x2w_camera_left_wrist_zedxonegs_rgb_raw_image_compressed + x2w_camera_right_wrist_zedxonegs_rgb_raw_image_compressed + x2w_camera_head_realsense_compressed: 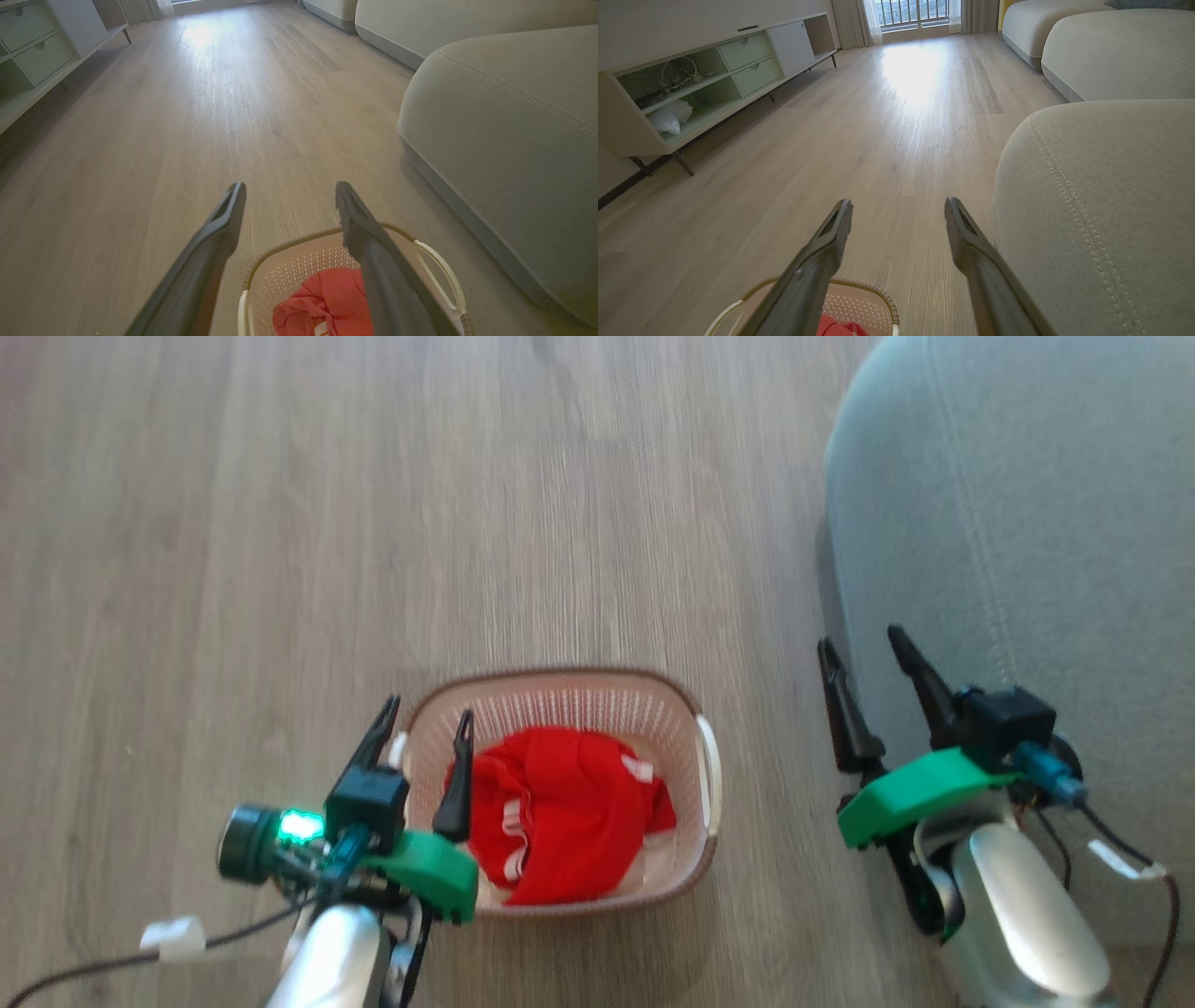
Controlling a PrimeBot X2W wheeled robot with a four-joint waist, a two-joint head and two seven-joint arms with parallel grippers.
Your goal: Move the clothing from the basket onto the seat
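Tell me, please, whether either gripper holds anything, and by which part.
Nothing: left gripper and right gripper are open and empty; the clothing lies in the basket.

1. Basket (597, 705): I see a small oval cream tub with perforated walls, brown rim and white side handles, standing upright.
2. Clothing (560, 817): bright red fabric with white stripes, crumpled in a heap inside the basket.
3. Seat (1027, 523): large grey-green cushion with a rounded corner and stitched seam, right of the basket, not touching it.
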